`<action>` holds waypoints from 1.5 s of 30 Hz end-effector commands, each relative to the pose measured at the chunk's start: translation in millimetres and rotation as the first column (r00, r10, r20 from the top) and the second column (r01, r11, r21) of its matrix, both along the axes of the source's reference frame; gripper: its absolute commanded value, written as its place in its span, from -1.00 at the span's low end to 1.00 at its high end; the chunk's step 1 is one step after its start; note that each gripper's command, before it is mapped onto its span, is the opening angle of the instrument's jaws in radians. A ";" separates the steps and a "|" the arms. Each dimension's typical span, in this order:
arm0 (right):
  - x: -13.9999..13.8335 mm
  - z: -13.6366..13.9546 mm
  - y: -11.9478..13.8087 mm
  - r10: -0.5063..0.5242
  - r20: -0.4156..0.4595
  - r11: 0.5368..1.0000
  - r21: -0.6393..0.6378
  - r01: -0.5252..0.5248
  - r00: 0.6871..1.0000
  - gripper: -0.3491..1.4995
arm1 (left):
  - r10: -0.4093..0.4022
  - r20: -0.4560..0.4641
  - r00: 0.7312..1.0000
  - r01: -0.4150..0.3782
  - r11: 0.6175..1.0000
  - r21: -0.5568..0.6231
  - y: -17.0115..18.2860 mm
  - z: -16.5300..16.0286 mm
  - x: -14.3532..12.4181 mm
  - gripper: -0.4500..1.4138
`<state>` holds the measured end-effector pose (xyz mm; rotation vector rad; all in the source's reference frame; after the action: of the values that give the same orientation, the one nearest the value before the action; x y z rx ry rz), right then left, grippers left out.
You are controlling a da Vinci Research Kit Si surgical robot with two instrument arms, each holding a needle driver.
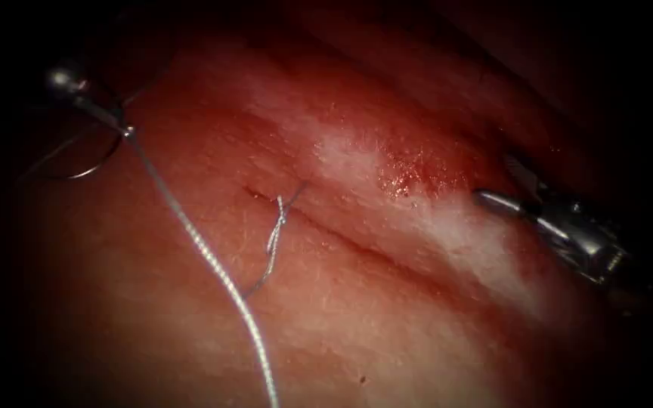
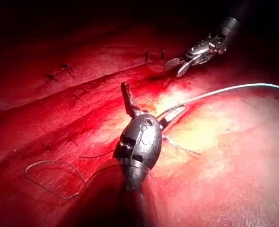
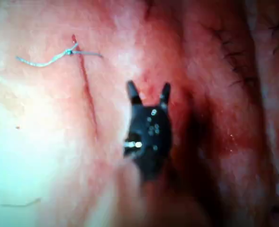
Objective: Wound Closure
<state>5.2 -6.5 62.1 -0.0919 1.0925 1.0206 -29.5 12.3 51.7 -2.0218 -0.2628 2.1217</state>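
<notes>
Needle position is what matters here, so starting with that. There's a thin curved arc on the far left of the endoscope view that I'm reading as the needle. It lies on the tissue well left of the cut, and as far as I can tell it isn't stuck into anything.

It sits just beside the left end effector and well apart from the right end effector, which is over on the right side of the cut, so the left arm is clearly the nearer one.

- **Left end effector:** in the left wrist view its jaws look spread wide. The thread starts right at one jaw tip and runs down across the tissue on the left of the cut. It looks like it's lying against that jaw rather than being pinched, but I can't be sure.
- **Right end effector:** its own wrist view shows it spread too, with nothing between the jaws, sitting over bare tissue near a patch of red fluid.

The cut runs diagonally, upper left to lower right. A tied stitch with twisted tails sits across its upper-left end, which is the end closer to the needle.
</notes>
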 end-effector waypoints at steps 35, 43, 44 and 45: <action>5.1 0.6 -2.7 -0.072 -0.034 0.997 -0.026 0.071 0.997 0.33 | 0.359 -0.355 0.863 -0.367 0.929 0.047 -22.6 16.5 5.1 0.77; 5.1 0.5 -2.8 -0.072 -0.035 0.997 -0.025 0.072 0.997 0.33 | 0.439 -0.390 0.809 -0.446 0.892 0.077 -22.9 14.4 11.0 0.79; 5.1 0.4 -2.8 -0.072 -0.035 0.997 -0.025 0.072 0.997 0.31 | 0.448 -0.380 0.810 -0.448 0.889 0.092 -22.6 12.8 11.7 0.80; 5.2 0.4 -2.8 -0.072 -0.035 0.997 -0.025 0.071 0.997 0.31 | 0.446 -0.369 0.815 -0.440 0.892 0.106 -22.3 12.0 11.8 0.80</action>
<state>9.7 -9.0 62.0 -0.0558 1.1318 0.9481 -17.2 -9.2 63.3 -1.5796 -0.7375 2.7445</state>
